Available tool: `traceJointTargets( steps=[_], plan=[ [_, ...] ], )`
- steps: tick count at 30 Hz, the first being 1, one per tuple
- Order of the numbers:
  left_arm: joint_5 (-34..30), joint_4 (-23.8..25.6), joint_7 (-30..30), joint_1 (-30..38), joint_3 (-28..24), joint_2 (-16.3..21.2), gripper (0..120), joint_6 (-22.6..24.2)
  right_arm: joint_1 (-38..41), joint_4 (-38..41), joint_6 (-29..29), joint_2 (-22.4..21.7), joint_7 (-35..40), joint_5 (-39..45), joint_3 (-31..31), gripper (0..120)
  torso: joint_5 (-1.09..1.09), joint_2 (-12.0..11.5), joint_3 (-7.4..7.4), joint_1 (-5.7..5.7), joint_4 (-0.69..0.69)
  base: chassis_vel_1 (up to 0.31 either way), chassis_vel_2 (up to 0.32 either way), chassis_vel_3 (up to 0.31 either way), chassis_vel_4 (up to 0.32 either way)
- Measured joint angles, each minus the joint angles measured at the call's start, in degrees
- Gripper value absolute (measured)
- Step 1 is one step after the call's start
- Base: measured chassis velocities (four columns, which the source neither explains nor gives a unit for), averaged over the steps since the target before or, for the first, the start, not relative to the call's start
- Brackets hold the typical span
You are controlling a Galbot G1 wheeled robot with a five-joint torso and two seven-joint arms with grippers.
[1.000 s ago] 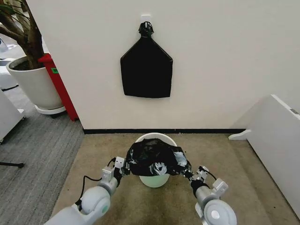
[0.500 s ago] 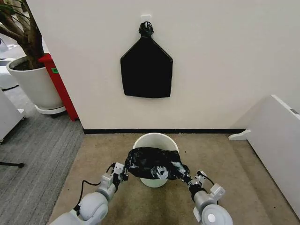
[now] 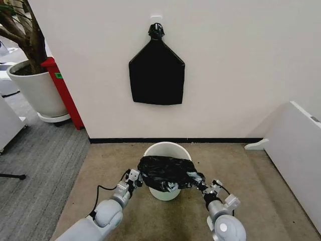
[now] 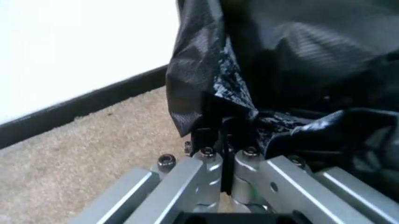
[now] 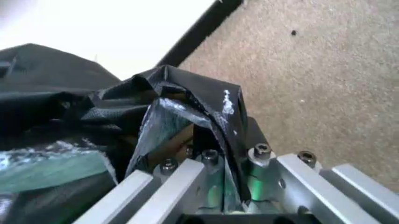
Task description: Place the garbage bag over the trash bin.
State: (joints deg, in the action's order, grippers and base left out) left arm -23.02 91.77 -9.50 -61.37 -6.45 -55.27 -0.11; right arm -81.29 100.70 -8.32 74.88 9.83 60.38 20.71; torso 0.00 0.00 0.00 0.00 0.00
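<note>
The glossy black garbage bag point(image 3: 166, 172) hangs stretched between my two grippers across the near half of the trash bin point(image 3: 166, 148), a cream-white bucket on the tan carpet by the wall. My left gripper point(image 3: 136, 177) is shut on the bag's left edge, and in the left wrist view its closed fingers point(image 4: 225, 154) pinch the crinkled garbage bag point(image 4: 212, 88). My right gripper point(image 3: 202, 185) is shut on the right edge, and the right wrist view shows the garbage bag point(image 5: 181, 112) folded between its fingers point(image 5: 215, 161). The bin's far rim stays uncovered.
A flat black bundle point(image 3: 156, 73) hangs from a hook on the wall above the bin. A large white plant pot point(image 3: 37, 90) and a red container point(image 3: 62, 90) stand at the left. A white panel point(image 3: 296, 155) stands at the right. Black baseboard point(image 3: 170, 140) runs behind the bin.
Both grippers have carried the bag down and toward the wall, so it sits lower over the bin's near rim. The left gripper has moved inward toward the bin.
</note>
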Motion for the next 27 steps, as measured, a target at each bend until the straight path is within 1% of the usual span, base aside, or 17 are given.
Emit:
traceJointTargets(
  steps=[3,8,10,12,15,21,22,24,25,27],
  plan=[
    [-0.47,-0.50,0.28,0.31,0.34,-0.09,0,0.02,1.40,-1.84,-2.97,-0.98,-0.08,0.72,-0.08,0,0.00,0.00,0.00,0.00,0.00,0.000,0.000,0.000,0.000],
    [-0.77,-0.97,0.63,-0.06,0.72,-0.44,0,0.09,3.39,-4.09,-5.46,-1.62,-0.17,1.04,-0.53,0,0.01,0.00,0.00,0.00,0.00,0.000,0.000,0.000,0.000],
    [-0.88,-1.24,0.72,-0.33,0.93,-0.68,0,0.12,4.04,-4.60,-6.51,-1.92,-0.27,1.13,-0.69,0,0.00,0.00,0.00,0.00,0.01,0.000,0.000,0.000,0.000],
    [-0.98,-1.64,0.78,-0.83,1.34,-1.14,0,0.14,4.73,-4.95,-9.37,-2.32,-0.66,1.19,-0.70,0,0.00,0.00,0.00,0.00,0.00,0.000,0.000,0.000,0.000],
    [-1.01,-1.86,0.79,-1.24,1.55,-1.42,0,0.14,4.85,-5.17,-10.84,-2.69,-1.29,0.97,-0.76,0,0.00,0.00,0.00,0.00,0.00,0.000,0.000,0.000,0.000],
    [-0.72,-1.78,0.56,-2.04,2.12,-1.79,0,-0.09,4.26,-4.91,-10.22,-2.80,-2.10,-1.93,-1.07,0,0.00,0.00,0.00,0.00,0.00,0.000,0.000,0.000,0.000],
    [-0.58,-1.59,0.47,-2.08,2.20,-1.79,0,-0.10,3.97,-4.54,-9.89,-2.83,-2.10,-2.27,-1.06,1,0.00,0.00,0.00,0.00,0.00,0.000,0.000,0.000,0.000],
    [-0.07,-0.83,-0.08,-2.18,2.40,-1.54,0,-0.23,2.82,-3.09,-8.88,-3.20,-2.12,-3.45,-1.02,8,0.00,0.00,0.00,0.00,0.00,0.000,0.000,0.000,0.000],
    [0.08,-0.10,-0.35,-2.36,2.55,-1.18,0,-0.23,2.09,-2.08,-8.64,-3.51,-2.09,-4.01,-0.97,14,0.00,0.00,0.00,0.00,-0.01,0.000,0.000,0.000,0.000],
    [0.12,1.58,-0.34,-2.97,2.89,-0.22,5,-0.25,0.70,0.12,-8.54,-4.21,-1.95,-4.48,-0.84,22,0.00,0.00,0.00,0.00,0.00,0.000,0.000,0.000,0.000]
  ],
)
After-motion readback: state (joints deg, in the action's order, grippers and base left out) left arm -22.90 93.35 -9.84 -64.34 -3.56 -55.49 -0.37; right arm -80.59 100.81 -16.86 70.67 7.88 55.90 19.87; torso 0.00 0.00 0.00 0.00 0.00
